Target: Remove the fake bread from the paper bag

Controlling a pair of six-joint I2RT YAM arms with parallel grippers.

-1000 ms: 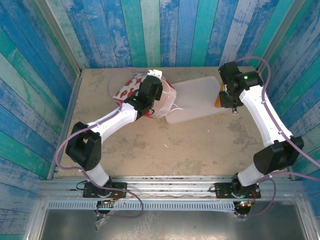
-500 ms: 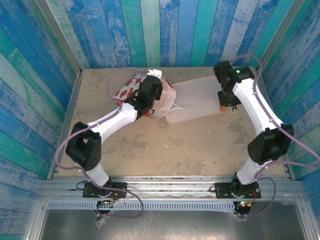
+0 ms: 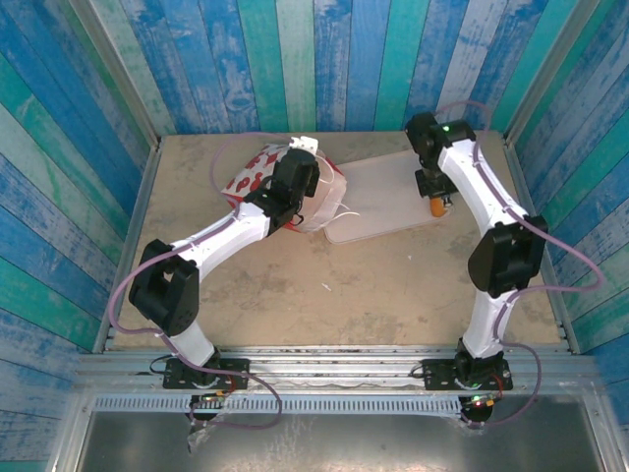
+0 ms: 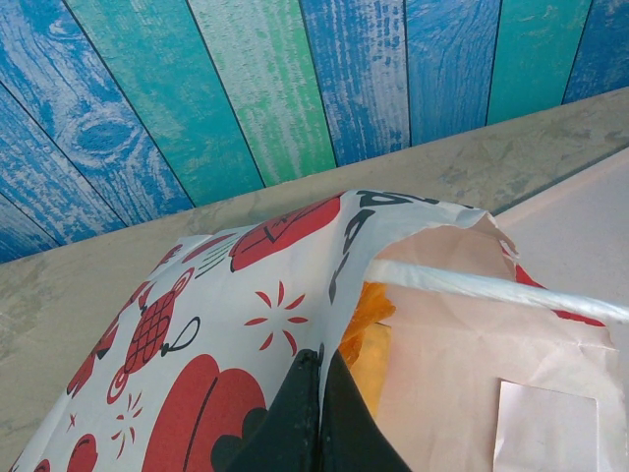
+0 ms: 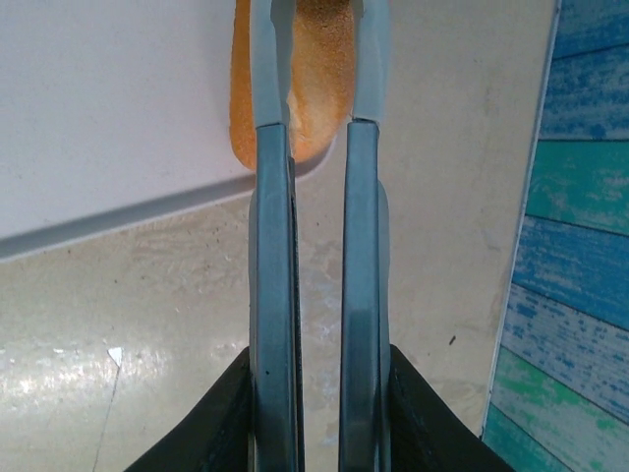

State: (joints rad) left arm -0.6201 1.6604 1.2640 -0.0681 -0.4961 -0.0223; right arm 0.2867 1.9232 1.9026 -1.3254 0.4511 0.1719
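The paper bag point(image 3: 257, 173) lies on its side at the back left, red-and-white print up. My left gripper point(image 4: 320, 366) is shut on the rim of the bag point(image 4: 226, 324), pinching the paper by its mouth. Orange fake bread point(image 4: 370, 317) shows inside the opening. My right gripper point(image 5: 319, 359) is shut on metal tongs point(image 5: 273, 246), whose tips clasp an oblong orange bread point(image 5: 313, 88) over the white tray's point(image 5: 98, 98) near right corner. From above, that bread point(image 3: 437, 208) hangs at the tray's point(image 3: 378, 192) right edge, below the right gripper point(image 3: 432, 189).
Blue and green plank walls point(image 3: 324, 59) close in the back and both sides; the right wall point(image 5: 580, 246) stands close to the tongs. A small white scrap point(image 3: 327, 286) lies mid-table. The bag's white cord handle point(image 3: 346, 211) trails toward the tray.
The right arm has swung in, its wrist shifting left and back over the tray's right edge with the tongs and bread. The left arm and bag have not moved.
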